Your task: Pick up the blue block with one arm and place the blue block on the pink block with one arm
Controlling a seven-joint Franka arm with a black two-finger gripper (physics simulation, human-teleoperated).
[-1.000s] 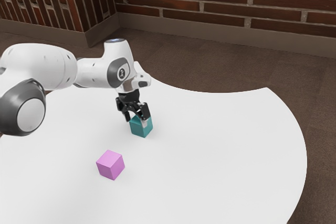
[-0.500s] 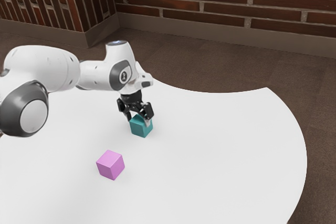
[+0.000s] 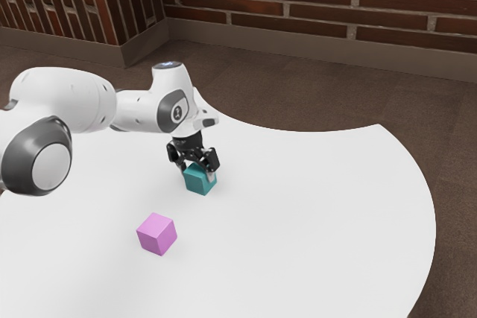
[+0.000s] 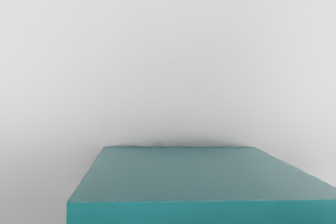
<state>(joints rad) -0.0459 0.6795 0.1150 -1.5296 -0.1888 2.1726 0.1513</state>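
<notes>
Two blocks on the white table point(image 3: 335, 206), one of them under the open gripper point(image 3: 198, 170)
From the exterior view's left the white arm point(image 3: 112, 109) reached out over the table; the pink block point(image 3: 156, 233) sat alone toward the table's front edge, and further right, nearer the back edge, the black gripper held its two fingers open around the top of the blue block point(image 3: 197, 181), teal in colour, low at the tabletop and well apart from the pink block; in the wrist view the blue block's flat top point(image 4: 205, 174) lay just under the hand, bare white table beyond it
</notes>
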